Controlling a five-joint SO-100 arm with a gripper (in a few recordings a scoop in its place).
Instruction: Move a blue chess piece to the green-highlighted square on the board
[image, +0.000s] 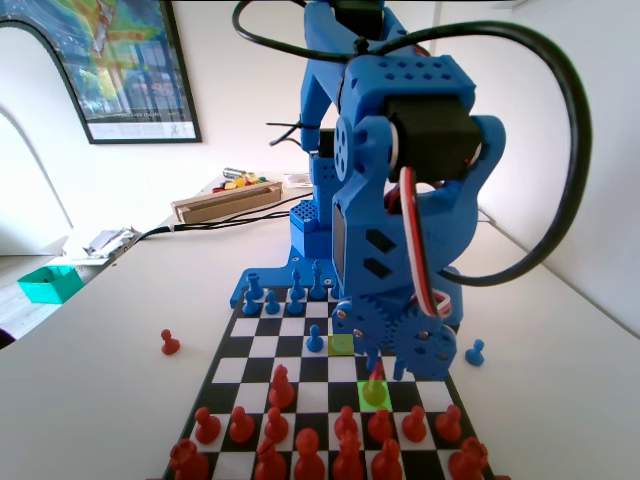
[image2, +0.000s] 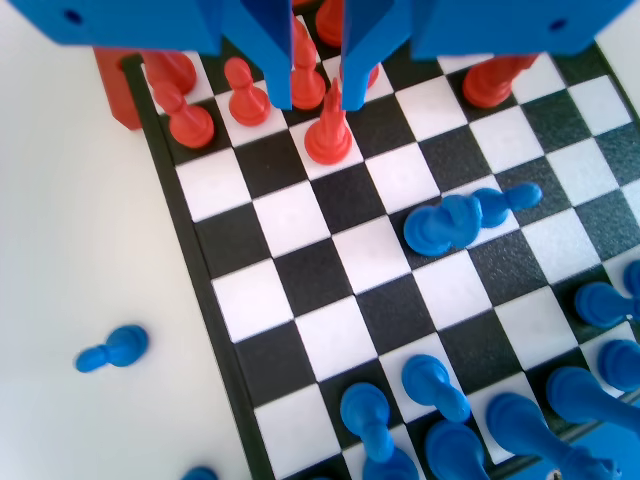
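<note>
Hand, jaws nearly shut, straddles light, rigid, slippery red piece on green-highlighted square; likely grip: slim neck.

The blue arm's gripper leaves the green-highlighted square in view; the picture's near edge cuts off the nearest red pieces.

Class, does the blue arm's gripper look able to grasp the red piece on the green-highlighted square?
Likely yes: the gripper hangs over the red piece, jaws nearly shut on either side of it, nothing between. Neighbouring red pawns stand close.
</note>
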